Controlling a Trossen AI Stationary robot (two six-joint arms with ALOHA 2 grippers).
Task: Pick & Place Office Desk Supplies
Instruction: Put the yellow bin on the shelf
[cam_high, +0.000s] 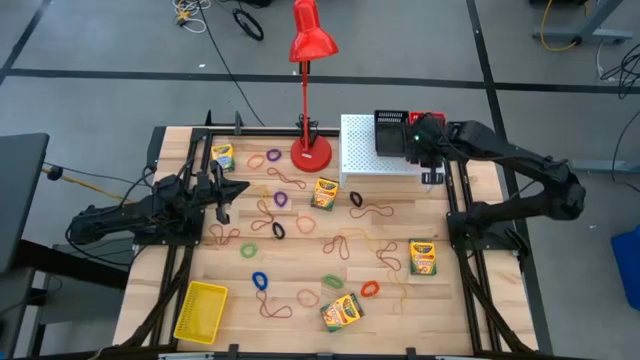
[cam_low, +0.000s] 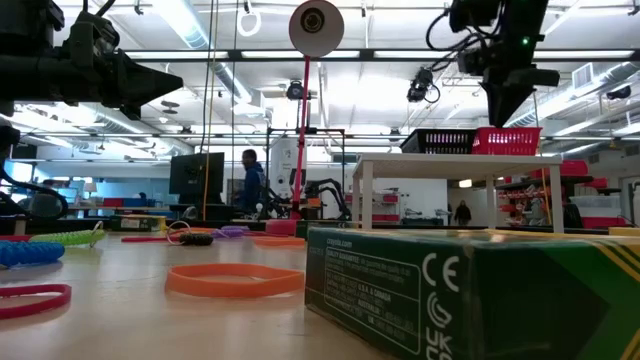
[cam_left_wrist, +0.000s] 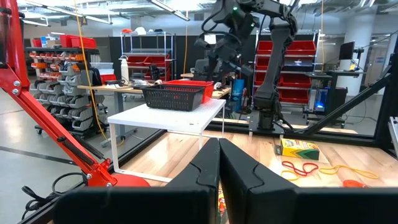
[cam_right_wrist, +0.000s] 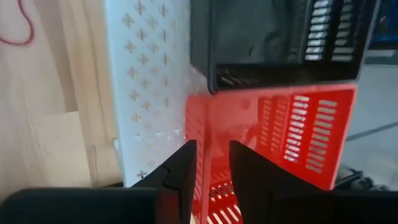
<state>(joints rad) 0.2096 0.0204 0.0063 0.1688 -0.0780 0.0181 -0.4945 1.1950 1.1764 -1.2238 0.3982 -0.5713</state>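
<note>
Crayon boxes (cam_high: 325, 193) yellow-green, scattered flat (rubber bands (cam_high: 260, 281) multicoloured loops between).

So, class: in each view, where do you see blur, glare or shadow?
Low view: the crayon box nearest the lens is sharp, but the ceiling lights glare. Right wrist view: the red basket is soft and close. High view: even light, with faint shadows under the red desk lamp.

Matt pale wooden table (cam_high: 300, 275), glossy red lamp (cam_high: 311, 40)
</note>
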